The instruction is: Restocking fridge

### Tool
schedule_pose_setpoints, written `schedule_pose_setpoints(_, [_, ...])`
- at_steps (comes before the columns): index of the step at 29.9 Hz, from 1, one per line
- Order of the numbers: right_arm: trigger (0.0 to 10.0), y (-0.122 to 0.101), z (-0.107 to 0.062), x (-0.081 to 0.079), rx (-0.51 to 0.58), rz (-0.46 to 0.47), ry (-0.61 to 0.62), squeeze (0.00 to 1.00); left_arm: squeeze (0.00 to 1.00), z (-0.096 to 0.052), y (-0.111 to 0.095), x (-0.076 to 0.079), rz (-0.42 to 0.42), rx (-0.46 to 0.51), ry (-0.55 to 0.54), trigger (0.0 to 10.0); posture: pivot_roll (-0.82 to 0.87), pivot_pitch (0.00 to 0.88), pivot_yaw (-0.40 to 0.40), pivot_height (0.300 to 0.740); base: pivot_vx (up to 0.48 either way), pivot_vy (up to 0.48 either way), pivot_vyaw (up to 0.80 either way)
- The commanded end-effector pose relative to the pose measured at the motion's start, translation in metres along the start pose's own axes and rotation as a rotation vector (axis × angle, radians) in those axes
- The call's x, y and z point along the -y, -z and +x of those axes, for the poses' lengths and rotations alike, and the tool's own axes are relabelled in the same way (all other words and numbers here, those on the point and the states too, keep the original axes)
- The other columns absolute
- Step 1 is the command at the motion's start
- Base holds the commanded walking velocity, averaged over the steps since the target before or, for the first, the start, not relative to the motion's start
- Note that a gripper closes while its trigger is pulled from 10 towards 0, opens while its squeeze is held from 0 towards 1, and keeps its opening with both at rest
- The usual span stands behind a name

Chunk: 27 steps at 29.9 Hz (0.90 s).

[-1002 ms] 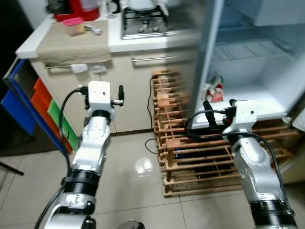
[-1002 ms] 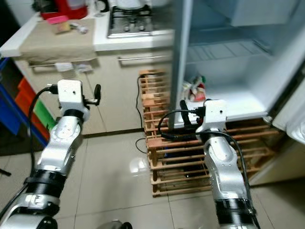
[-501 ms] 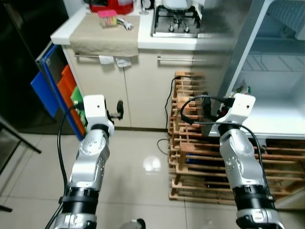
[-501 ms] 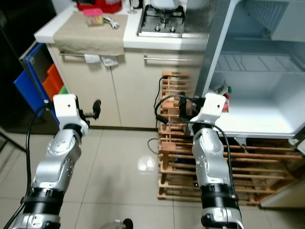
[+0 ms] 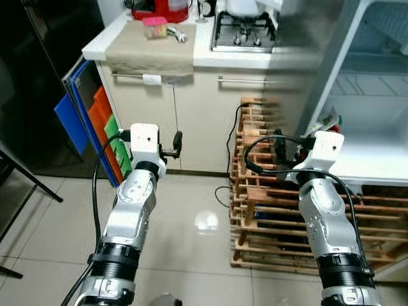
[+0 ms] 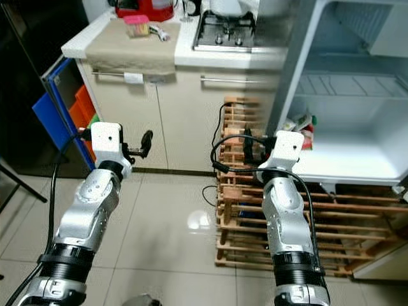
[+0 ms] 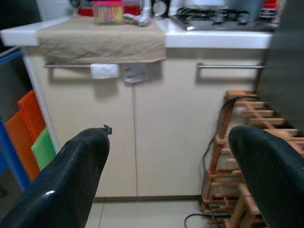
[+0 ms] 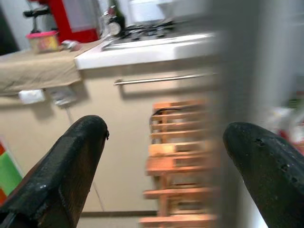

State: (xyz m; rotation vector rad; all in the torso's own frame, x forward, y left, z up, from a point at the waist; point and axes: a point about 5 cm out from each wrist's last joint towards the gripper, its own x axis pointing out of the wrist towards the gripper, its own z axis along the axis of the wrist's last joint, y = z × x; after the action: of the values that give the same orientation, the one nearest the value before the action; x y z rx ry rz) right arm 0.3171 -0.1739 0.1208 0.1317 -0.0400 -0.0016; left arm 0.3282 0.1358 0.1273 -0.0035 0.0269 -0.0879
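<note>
Fridge (image 6: 357, 134) stands open at the right side, its white shelves mostly bare, with a few small packets (image 6: 299, 124) at the front left edge of the lower shelf. Under it and beside it stands a wooden slat rack (image 5: 268, 210) on the tiled floor (image 5: 191, 236).

Left of the fridge is a beige counter (image 5: 191, 57) with cupboard doors and a long handle (image 5: 255, 80). A gas stove (image 5: 245, 35) sits at its right end. A tan cloth (image 5: 153, 51) hangs over its left front edge, with a pink tub (image 5: 155, 27) on it. A red machine (image 5: 162, 7) stands at the back left corner. Blue, orange and green boards (image 5: 89, 121) lean by the counter's left side.

Both silver arms are bent up at the elbow, held out in front of the robot. The left gripper (image 7: 166, 175) points at the cupboard doors, its two black fingers (image 7: 71, 175) spread wide with nothing between them. The right gripper (image 8: 166, 171) points at the rack and the fridge's edge, also spread wide and holding nothing.
</note>
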Motion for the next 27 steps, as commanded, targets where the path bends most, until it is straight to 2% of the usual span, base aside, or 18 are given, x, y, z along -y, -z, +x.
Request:
schedule_pose_setpoints(1, [10.0, -0.004, 0.001, -0.008, 0.01, -0.016, -0.04, 0.18, 0.0, 0.002, -0.002, -0.007, 0.025, 0.005, -0.03, 10.0, -0.11, 0.0, 0.007, 0.74, 0.0, 0.48, 0.0])
schedule_pose_setpoints(8, [10.0, -0.002, 0.0, -0.01, 0.007, -0.023, -0.044, 0.18, 0.0, 0.002, 0.002, -0.007, 0.051, -0.015, -0.024, 10.0, -0.11, 0.0, 0.013, 0.74, 0.0, 0.069, 0.0])
schedule_pose_setpoints(13, [10.0, -0.001, 0.001, -0.015, 0.008, -0.021, -0.056, 0.18, 0.0, 0.005, -0.001, -0.008, 0.049, 0.012, -0.017, 10.0, -0.1, 0.0, 0.032, 0.74, 0.0, 0.0, 0.0])
schedule_pose_setpoints(16, [10.0, -0.001, 0.001, -0.016, 0.02, -0.016, -0.048, 0.18, 0.0, 0.005, -0.01, -0.006, 0.025, 0.063, 0.009, 10.0, -0.08, 0.0, 0.034, 0.74, 0.0, 0.0, 0.0])
schedule_pose_setpoints(22, [10.0, -0.003, -0.001, -0.012, 0.044, -0.057, -0.022, 0.18, 0.0, 0.005, -0.016, -0.009, 0.02, 0.092, -0.014, 10.0, -0.08, 0.0, 0.026, 0.74, 0.464, 0.0, 0.0])
schedule_pose_setpoints(23, [10.0, -0.004, 0.0, -0.006, 0.045, -0.055, 0.026, 0.18, 0.0, 0.006, -0.018, -0.008, 0.069, 0.1, -0.008, 10.0, -0.09, 0.0, 0.023, 0.74, 0.461, 0.0, 0.0])
schedule_pose_setpoints(24, [10.0, -0.004, 0.0, -0.004, 0.045, -0.054, 0.038, 0.19, 0.0, 0.006, -0.019, -0.007, 0.083, 0.104, -0.005, 10.0, -0.09, 0.0, 0.022, 0.74, 0.461, 0.0, 0.0])
schedule_pose_setpoints(27, [10.0, -0.005, 0.0, -0.003, 0.049, -0.051, 0.026, 0.18, 0.0, 0.006, -0.018, -0.004, 0.043, 0.101, -0.005, 10.0, -0.1, 0.0, 0.029, 0.74, 0.461, 0.0, 0.0])
